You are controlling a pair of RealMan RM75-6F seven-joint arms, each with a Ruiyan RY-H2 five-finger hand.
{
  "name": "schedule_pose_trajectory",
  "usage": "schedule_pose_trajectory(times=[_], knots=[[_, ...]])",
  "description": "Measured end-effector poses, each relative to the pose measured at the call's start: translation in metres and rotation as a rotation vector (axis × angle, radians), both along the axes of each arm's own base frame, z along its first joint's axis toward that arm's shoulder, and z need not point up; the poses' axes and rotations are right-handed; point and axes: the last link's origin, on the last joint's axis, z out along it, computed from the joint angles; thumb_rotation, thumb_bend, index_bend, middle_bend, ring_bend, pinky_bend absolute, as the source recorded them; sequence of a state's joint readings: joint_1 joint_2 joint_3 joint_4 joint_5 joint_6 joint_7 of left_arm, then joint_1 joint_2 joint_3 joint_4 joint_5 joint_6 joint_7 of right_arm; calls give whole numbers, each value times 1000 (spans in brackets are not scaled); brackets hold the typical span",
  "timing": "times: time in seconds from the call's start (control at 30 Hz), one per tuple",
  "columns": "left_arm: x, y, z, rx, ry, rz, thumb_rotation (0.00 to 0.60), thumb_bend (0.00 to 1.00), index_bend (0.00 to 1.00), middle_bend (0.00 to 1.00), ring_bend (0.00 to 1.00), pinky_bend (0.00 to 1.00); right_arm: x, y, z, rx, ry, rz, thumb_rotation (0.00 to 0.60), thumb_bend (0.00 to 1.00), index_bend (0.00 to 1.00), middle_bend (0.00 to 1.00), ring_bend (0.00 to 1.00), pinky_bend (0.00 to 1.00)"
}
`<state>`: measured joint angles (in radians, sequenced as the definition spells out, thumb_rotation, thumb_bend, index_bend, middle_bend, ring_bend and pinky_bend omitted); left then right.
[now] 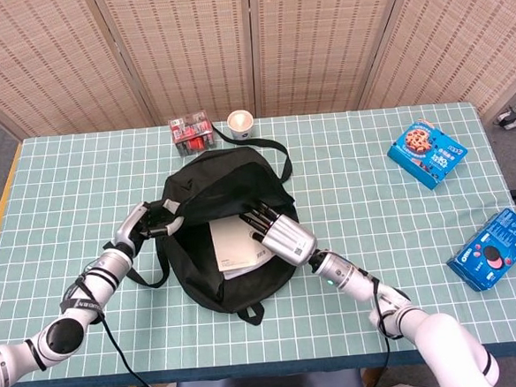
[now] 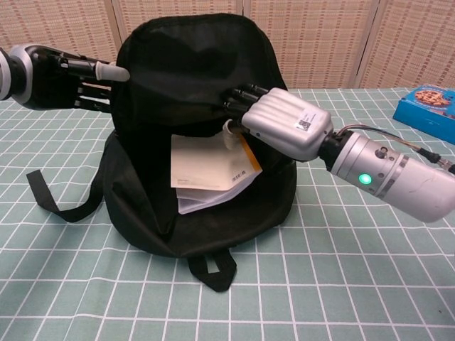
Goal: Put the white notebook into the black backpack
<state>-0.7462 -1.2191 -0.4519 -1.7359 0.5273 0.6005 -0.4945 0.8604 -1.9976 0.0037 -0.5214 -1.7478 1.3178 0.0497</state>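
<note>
Black backpack (image 2: 206, 213) lies open on the tabletop (image 2: 355, 284), white notebook (image 2: 210, 174) partly inside its mouth. Right robot hand (image 2: 281, 121) is open at the notebook's top edge, it seems. Left robot hand (image 1: 149, 221) grips the backpack's opening rim.

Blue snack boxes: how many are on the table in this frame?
2. A blue chocolate-chip cookie box lies at the far right of the green checked tablecloth; a blue Oreo box lies nearer, at the right edge. The black backpack could hide others.
</note>
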Motion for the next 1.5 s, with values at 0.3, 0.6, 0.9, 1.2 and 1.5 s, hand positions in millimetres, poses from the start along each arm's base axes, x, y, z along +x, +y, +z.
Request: schedule_pose_trajectory(times=[0.3,0.6,0.9,1.2,1.5], knots=[[0,1,-1,-2,2,-6,600,427,708,345,286,219,-5,8,11,10,-14,18,600,0,87,16,0,0],[1,-1,-4,-5,7,-17,600,410,601,307,258,219,-22,28,42,8,-12,80,600,0,69,8,0,0],[1,-5,-5,16,37,-63,600,381,83,115,116,212,-41,53,86,-2,-37,87,600,0,69,8,0,0],[-4,-10,1,46,94,-121,600,347,8,41,48,180,-50,64,125,-60,-53,52,600,0,69,9,0,0],[-25,-8,19,150,313,-221,600,347,58,41,48,172,-69,61,162,-98,-26,-106,600,177,123,106,62,107]])
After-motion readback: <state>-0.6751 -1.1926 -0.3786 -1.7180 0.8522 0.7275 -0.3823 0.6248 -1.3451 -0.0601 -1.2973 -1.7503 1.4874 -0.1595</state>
